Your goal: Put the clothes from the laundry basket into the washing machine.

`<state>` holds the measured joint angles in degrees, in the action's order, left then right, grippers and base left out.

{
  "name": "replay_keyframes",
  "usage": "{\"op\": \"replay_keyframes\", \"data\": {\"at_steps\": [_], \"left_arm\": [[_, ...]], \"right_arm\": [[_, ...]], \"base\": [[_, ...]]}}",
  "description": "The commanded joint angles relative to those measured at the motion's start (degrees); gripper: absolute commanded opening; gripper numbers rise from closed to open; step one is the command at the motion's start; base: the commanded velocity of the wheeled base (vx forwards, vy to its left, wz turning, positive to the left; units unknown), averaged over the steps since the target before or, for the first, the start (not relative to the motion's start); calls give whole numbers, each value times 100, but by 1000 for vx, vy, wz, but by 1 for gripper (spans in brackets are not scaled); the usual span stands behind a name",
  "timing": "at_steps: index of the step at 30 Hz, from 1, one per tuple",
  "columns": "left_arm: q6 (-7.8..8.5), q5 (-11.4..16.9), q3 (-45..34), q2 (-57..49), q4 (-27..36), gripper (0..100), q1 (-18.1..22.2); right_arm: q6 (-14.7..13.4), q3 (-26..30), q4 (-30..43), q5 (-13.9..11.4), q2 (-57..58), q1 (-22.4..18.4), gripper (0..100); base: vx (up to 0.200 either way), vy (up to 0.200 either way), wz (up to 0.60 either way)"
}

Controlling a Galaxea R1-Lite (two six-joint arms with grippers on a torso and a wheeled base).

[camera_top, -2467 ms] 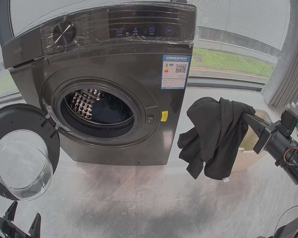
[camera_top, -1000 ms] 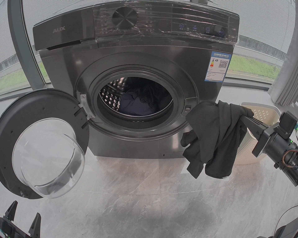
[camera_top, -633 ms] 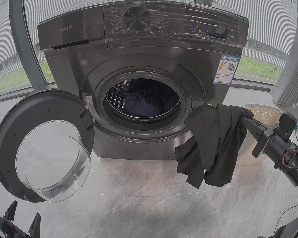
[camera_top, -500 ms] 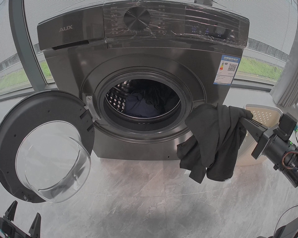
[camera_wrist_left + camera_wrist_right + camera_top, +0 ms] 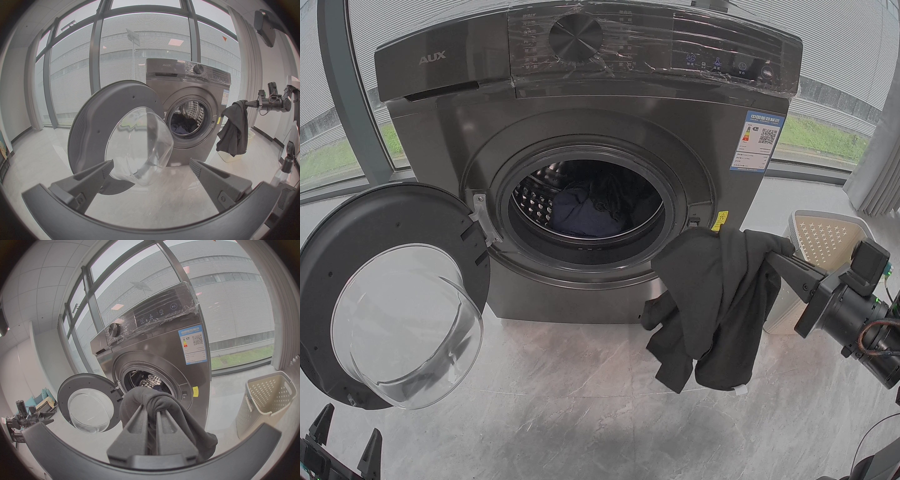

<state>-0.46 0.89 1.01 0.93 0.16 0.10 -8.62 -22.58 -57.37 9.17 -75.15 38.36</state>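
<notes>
The grey front-loading washing machine stands against the window with its round door swung wide to the robot's left. The drum mouth is unblocked, and a heap of dark blue clothes already lies inside. The head camera has swung round over the last couple of seconds, so that opening now sits in the middle of its view. The black garment hangs in mid-air in long folds, its hem clear of the marble floor. In the last half second it has dropped a little and slid left, so its leading fold now covers the lower right of the door ring. More of the cream laundry basket shows behind it, and from the right wrist view the basket looks to hold nothing more. The right pincer stays clenched on the garment's top fold. The left pincer waits low and released near the door. I'd say the carry is nearly over; lifting the cloth over the sill and pushing it in is what remains.
</notes>
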Motion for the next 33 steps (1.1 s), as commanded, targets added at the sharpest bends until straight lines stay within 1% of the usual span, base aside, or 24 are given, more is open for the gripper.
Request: {"op": "replay_keyframes", "data": {"at_steps": [1, 2, 3, 4, 6, 7, 9, 11, 12, 16, 19, 24, 27, 28, 29, 30, 31, 32, 33], "left_arm": [[46, 16, -101, -93, 2, 100, 8], [64, 34, -101, -93, 2, 100, 8], [64, 34, -101, -93, 2, 100, 8], [108, 52, -92, -84, 11, 100, 8], [125, 52, -92, -40, 2, 100, -1], [143, 52, -92, -14, 11, 100, -10], [248, 87, -101, -49, 2, 100, -10], [380, 254, -101, -93, -25, 100, -1], [389, 271, -101, -93, -25, 100, -1], [389, 298, -101, -93, -33, 100, -1], [389, 298, -101, -93, -33, 100, -1], [380, 298, -101, -93, -42, 100, -1], [380, 298, -101, -93, -51, 100, 8], [284, 298, -48, -93, -156, 100, 25], [90, 298, 180, 13, -508, 100, 78], [-42, 333, 567, 224, -974, 100, 105], [-121, 315, 997, 593, -1440, 100, 113], [-103, 333, 1138, 734, -1572, 100, 96], [-15, 403, 1498, 1199, -1668, 100, 78]], "right_arm": [[1, -133, -29, 32, -316, 242, 0], [-8, -194, -81, 59, -430, 321, 0], [-8, -203, -81, 59, -439, 330, 0], [1, -335, -90, 85, -588, 374, 0], [9, -476, -81, 120, -737, 382, 0], [9, -590, -90, 217, -852, 418, 0], [-26, -775, -90, 305, -984, 549, 0], [-43, -845, -90, 314, -1036, 611, 0], [-131, -1056, -108, 314, -1186, 664, 0], [-351, -1478, -152, 323, -1467, 804, 0], [-377, -1618, -284, 323, -1625, 875, 0], [-369, -1653, -565, 323, -1801, 980, 0], [-360, -1662, -609, 323, -1827, 989, 0], [-369, -1653, -618, 323, -1862, 989, 0], [-369, -1645, -618, 323, -1871, 989, 0], [-369, -1636, -626, 323, -1871, 989, 0], [-369, -1653, -618, 314, -1880, 989, 0], [-360, -1662, -626, 314, -1880, 989, 0], [-360, -1706, -618, 314, -1906, 998, 0]], "base": [[0, 0, 0], [0, 0, 0], [0, 0, 0], [0, 0, 0], [0, 0, 0], [0, 0, 0], [0, 0, 0], [0, 0, 0], [0, 0, 0], [0, 0, 0], [0, 0, 0], [0, 0, 0], [0, 0, 0], [0, 0, 0], [0, 0, 0], [0, 0, 0], [0, 0, 0], [0, 0, 0], [0, 0, 0]]}}
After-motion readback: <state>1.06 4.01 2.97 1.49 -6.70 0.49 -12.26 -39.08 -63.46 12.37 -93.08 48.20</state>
